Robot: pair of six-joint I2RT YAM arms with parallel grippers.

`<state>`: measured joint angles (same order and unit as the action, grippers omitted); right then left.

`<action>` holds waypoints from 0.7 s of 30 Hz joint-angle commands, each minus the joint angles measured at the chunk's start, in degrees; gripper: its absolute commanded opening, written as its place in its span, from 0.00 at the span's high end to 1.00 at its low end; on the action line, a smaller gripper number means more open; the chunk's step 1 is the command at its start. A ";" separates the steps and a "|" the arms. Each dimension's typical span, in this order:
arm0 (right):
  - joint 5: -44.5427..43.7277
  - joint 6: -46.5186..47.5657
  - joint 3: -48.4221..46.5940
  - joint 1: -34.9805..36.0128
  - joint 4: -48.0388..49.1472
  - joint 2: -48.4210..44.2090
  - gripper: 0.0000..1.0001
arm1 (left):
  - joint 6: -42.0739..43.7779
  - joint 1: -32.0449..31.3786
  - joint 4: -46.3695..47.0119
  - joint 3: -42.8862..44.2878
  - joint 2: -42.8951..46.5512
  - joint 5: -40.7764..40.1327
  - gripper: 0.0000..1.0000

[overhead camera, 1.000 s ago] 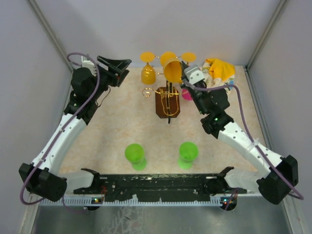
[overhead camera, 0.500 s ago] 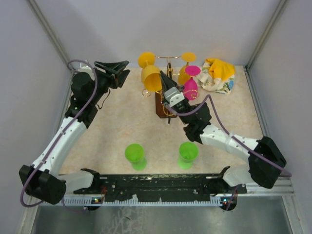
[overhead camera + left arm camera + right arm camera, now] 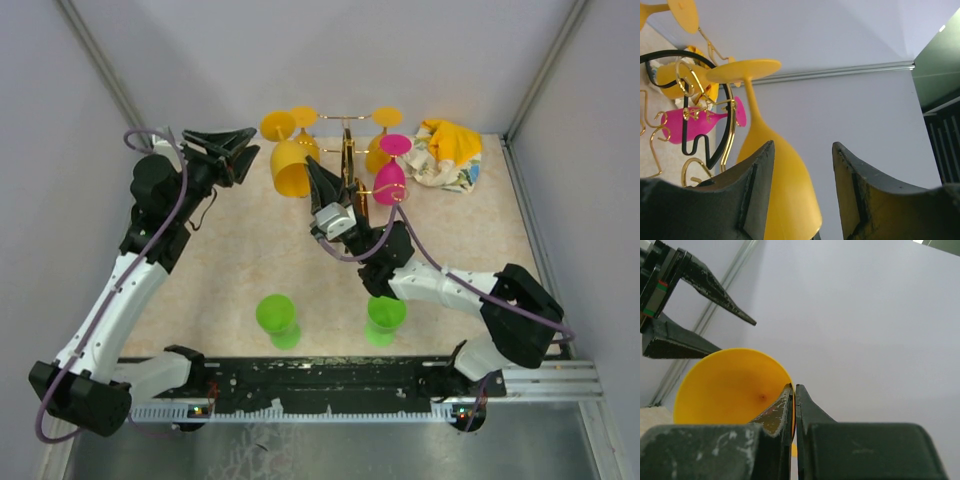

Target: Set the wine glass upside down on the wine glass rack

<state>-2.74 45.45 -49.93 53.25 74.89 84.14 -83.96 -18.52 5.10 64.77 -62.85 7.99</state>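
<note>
My right gripper (image 3: 312, 182) is shut on the rim of a yellow wine glass (image 3: 290, 172) and holds it in the air left of the gold wire wine glass rack (image 3: 346, 140). The glass's foot points toward the far wall. In the right wrist view the gripper (image 3: 794, 388) pinches the bowl's edge (image 3: 730, 385). My left gripper (image 3: 236, 150) is open, just left of the glass. In the left wrist view its jaws (image 3: 802, 150) stand apart with the yellow glass (image 3: 785, 195) just beyond them, partly behind one finger. The rack wires (image 3: 729, 135) show to the left there.
A pink glass (image 3: 390, 180) and yellow glasses (image 3: 378, 152) hang on the rack. Two green glasses (image 3: 275, 315) (image 3: 385, 312) stand upright near the front. A yellow cloth (image 3: 450, 148) lies at the back right. My right arm hides the rack's base.
My right gripper has carried the yellow glass leftward, from in front of the rack's middle across to its left, close to the left gripper. The left arm has shifted slightly left.
</note>
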 commanded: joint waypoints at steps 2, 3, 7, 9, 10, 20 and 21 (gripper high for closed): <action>0.65 2.65 -3.32 1.31 7.28 0.87 1.00 | 1.84 0.42 -4.99 -0.94 1.24 0.95 0.45; 0.94 2.70 -3.53 1.41 7.02 1.00 1.00 | 1.83 0.42 -5.09 -1.41 1.31 1.04 0.44; 2.20 2.38 -4.12 1.99 5.98 1.43 1.00 | 0.59 0.44 -3.67 -3.28 0.80 2.74 0.45; 1.99 2.11 -4.47 2.56 5.75 2.06 1.00 | -0.35 0.42 -2.37 -3.95 0.10 4.48 0.45; 1.96 2.10 -4.64 2.86 5.78 2.46 1.00 | -0.77 0.42 -2.09 -4.10 -0.29 5.33 0.46; 1.10 2.28 -4.08 5.53 6.84 3.66 1.00 | -1.33 0.46 -1.24 -4.61 -0.18 4.52 0.46; 0.96 2.27 -3.88 5.78 7.04 3.66 1.00 | -1.28 0.45 -1.06 -4.65 -0.05 4.36 0.46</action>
<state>-2.09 47.94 -51.88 57.12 77.14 87.94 -85.01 -18.22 1.80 60.75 -63.86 12.03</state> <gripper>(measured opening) 0.009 0.542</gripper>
